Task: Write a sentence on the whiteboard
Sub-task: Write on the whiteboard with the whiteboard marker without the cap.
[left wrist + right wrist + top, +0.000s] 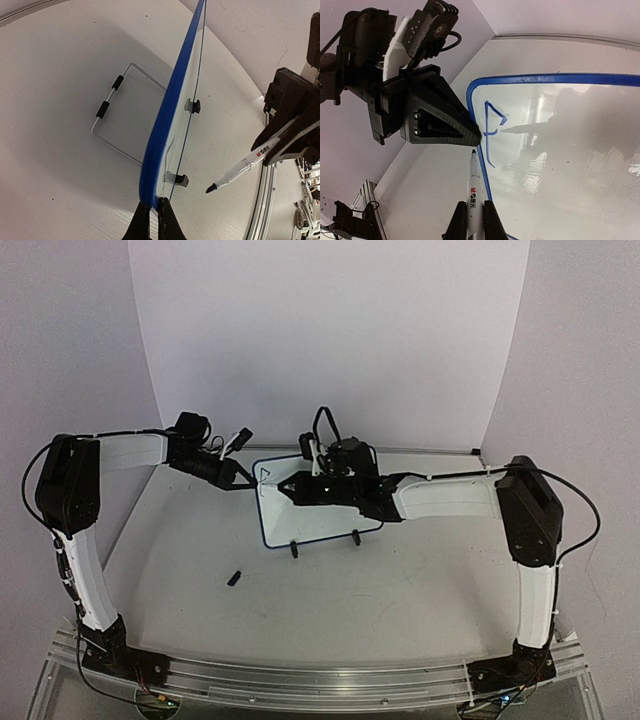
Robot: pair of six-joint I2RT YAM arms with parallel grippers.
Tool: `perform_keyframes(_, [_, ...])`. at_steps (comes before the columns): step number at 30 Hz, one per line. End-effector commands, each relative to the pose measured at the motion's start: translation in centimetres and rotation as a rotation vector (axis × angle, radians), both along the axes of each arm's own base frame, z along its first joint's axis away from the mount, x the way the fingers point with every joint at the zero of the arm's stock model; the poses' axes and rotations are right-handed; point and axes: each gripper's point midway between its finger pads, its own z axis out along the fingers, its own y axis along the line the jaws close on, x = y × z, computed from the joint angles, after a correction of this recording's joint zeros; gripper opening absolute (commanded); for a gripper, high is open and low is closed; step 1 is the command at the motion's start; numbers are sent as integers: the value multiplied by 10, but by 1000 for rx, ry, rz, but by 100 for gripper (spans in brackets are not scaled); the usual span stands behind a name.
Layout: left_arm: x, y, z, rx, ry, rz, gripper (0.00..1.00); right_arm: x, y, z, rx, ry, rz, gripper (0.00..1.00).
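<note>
Since the whiteboard [300, 525] stands mid-frame on clip feet [294, 550], the left pincer [152, 212] is clamped on its upper-left corner, likely to steady it. The right pincer [475, 212] grips the marker [476, 187], tip just off the board beside the first letter of the sentence [489, 131].

The board [315, 525] is standing mid-frame, the left gripper [246, 480] sitting on its upper-left corner, the right gripper [288, 488] hovering with a marker [476, 187] before its face, a cap [234, 578] lying lower left.
</note>
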Motion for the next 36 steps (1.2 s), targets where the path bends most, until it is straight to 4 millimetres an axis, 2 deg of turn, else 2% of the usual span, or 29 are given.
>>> perform_keyframes(1, [2, 1, 18, 30, -84, -5, 0, -12, -14, 76, 122, -122, 10, 0])
perform_keyframes(6, [2, 1, 17, 33, -83, -3, 0, -2, -27, 56, 48, -98, -73, 0])
perform_keyframes(14, [1, 2, 19, 37, -89, -1, 0, 2, -25, 39, 31, -72, -58, 0])
perform_keyframes(31, [1, 2, 18, 49, -97, 0, 0, 20, -14, 29, 48, -48, -28, 0])
perform_keyframes(36, [1, 3, 16, 54, -94, 0, 0, 26, -17, 26, 47, -40, -44, 0])
